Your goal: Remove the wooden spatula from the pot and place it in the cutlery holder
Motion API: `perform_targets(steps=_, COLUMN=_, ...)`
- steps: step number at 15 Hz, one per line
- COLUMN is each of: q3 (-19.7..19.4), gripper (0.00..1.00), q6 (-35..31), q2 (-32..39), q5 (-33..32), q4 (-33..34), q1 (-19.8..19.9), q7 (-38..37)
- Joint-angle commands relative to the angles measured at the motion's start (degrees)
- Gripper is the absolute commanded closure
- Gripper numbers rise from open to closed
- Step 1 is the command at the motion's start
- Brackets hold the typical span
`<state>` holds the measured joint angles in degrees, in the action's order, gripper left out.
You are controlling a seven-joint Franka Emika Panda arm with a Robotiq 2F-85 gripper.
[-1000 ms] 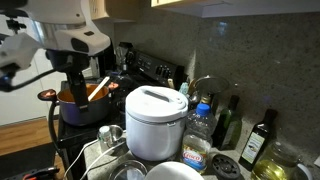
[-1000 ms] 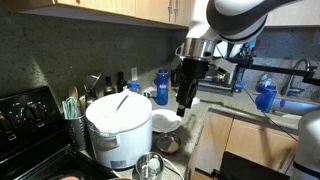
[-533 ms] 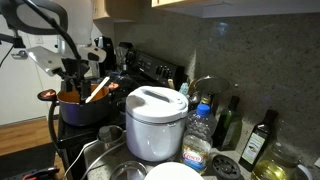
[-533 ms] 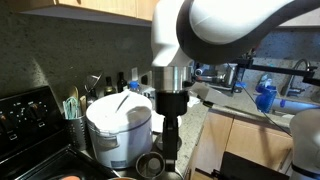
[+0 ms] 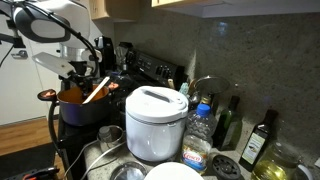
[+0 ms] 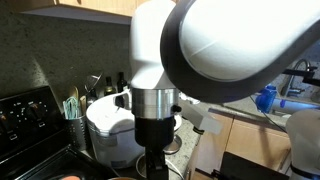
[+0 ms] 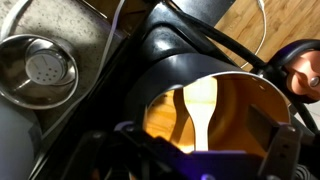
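The wooden spatula leans in the blue-purple pot at the left, handle end up over the rim. In the wrist view the spatula stands against the pot's orange inside. My gripper hangs just above the pot beside the spatula. In the wrist view the gripper is open, its dark fingers either side of the spatula, not touching it. The cutlery holder, with several utensils in it, stands left of the rice cooker.
A white rice cooker stands right of the pot, and my arm partly hides it in an exterior view. Bottles line the counter's right. A metal sink strainer lies below. The pot handle's round tip sticks out.
My arm has swung across toward the pot and come down, so the gripper is now low over it. The arm now fills most of an exterior view. The spatula has not moved.
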<state>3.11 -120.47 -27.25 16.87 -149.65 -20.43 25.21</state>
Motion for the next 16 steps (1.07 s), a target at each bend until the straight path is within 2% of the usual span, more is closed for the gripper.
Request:
perform_targets(steps=1, q3=0.5, gripper=0.00, q6=0.2, q2=0.0, q5=0.3, q4=0.1, q1=0.6, q7=0.5)
perform_targets(steps=6, q3=0.6, gripper=0.00, q6=-1.2, q2=3.0, q5=0.6, q4=1.6, q1=-0.4, q7=2.9)
perform_targets(steps=11, q3=3.5, gripper=0.00, q6=-3.9, q2=8.4, q5=0.3, q4=6.4, q1=-2.4, q7=5.4)
perform_targets(steps=16, q3=7.1, gripper=0.00, q6=-4.1, q2=14.5, q5=-0.6, q4=13.1, q1=-2.5, q7=4.1)
